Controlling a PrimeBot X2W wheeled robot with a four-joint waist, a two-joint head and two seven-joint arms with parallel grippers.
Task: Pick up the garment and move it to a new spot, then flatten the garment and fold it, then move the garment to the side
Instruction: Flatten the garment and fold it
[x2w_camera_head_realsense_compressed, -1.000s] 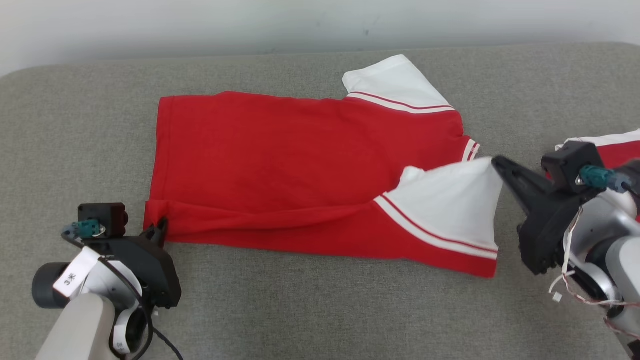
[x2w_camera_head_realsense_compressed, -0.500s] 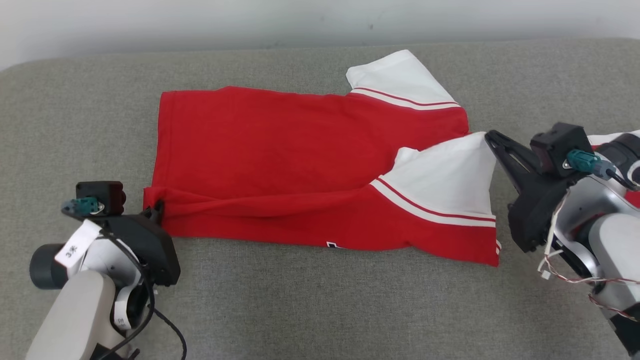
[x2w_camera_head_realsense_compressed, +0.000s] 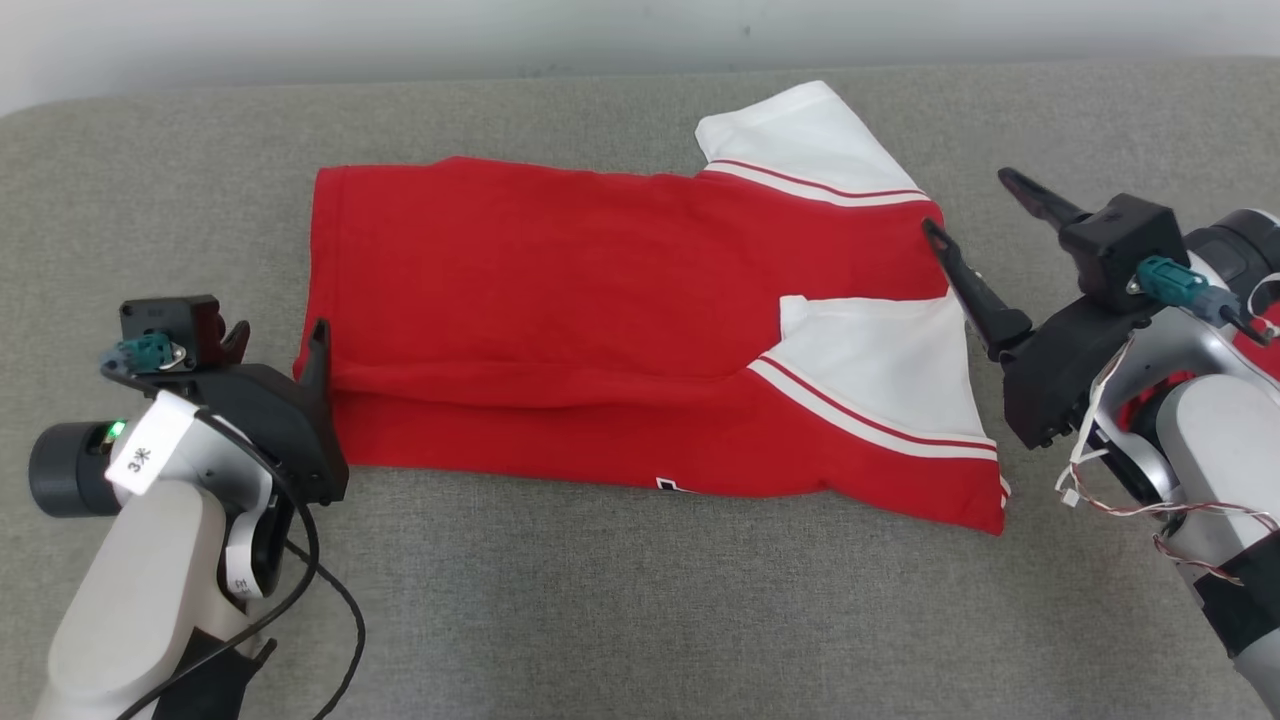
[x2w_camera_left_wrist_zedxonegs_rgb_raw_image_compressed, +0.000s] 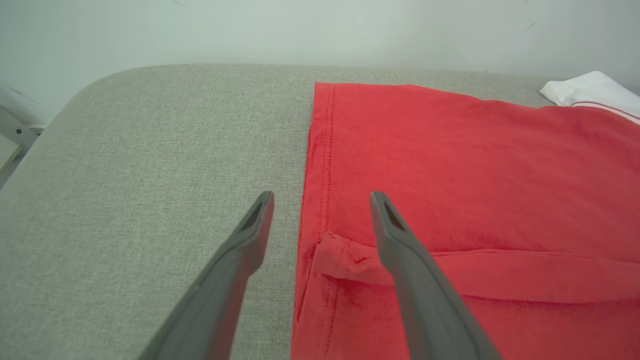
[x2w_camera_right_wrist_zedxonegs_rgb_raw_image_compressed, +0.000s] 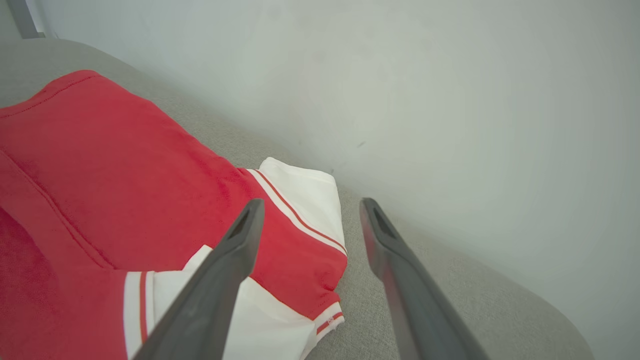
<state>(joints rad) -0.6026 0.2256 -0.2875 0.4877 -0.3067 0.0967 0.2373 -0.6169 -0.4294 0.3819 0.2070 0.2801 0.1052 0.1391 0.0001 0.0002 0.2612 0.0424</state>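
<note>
Both claws stand wide here, and neither grips anything. The left claw (x2w_camera_head_realsense_compressed: 278, 335) sits at the left end of the garment (x2w_camera_head_realsense_compressed: 560, 270), its two dark fingers spread well apart. In the left wrist view the left claw (x2w_camera_left_wrist_zedxonegs_rgb_raw_image_compressed: 322, 197) straddles the stitched hem: one finger lies over the bare grey worktop (x2w_camera_left_wrist_zedxonegs_rgb_raw_image_compressed: 150, 150), the other over the red cloth (x2w_camera_left_wrist_zedxonegs_rgb_raw_image_compressed: 475, 175), just above a small rumpled corner where the near edge folds over. Whether that finger actually touches the cloth, I can't tell. Over on the right, the right claw (x2w_camera_head_realsense_compressed: 968, 200) is spread just as wide and tilts up off the worktop (x2w_camera_head_realsense_compressed: 640, 600), its nearer finger just beside the garment's right edge, with nothing between the fingers. From the right wrist, the right claw (x2w_camera_right_wrist_zedxonegs_rgb_raw_image_compressed: 312, 202) points toward the pale wall (x2w_camera_right_wrist_zedxonegs_rgb_raw_image_compressed: 450, 100), with the red garment (x2w_camera_right_wrist_zedxonegs_rgb_raw_image_compressed: 100, 165) low at the left. The garment lies flat across the middle of the worktop, its near long side folded up onto the body. One white sleeve (x2w_camera_head_realsense_compressed: 800, 135) sticks out at the far right, and the other white sleeve (x2w_camera_head_realsense_compressed: 870, 370) lies folded in over the red.
</note>
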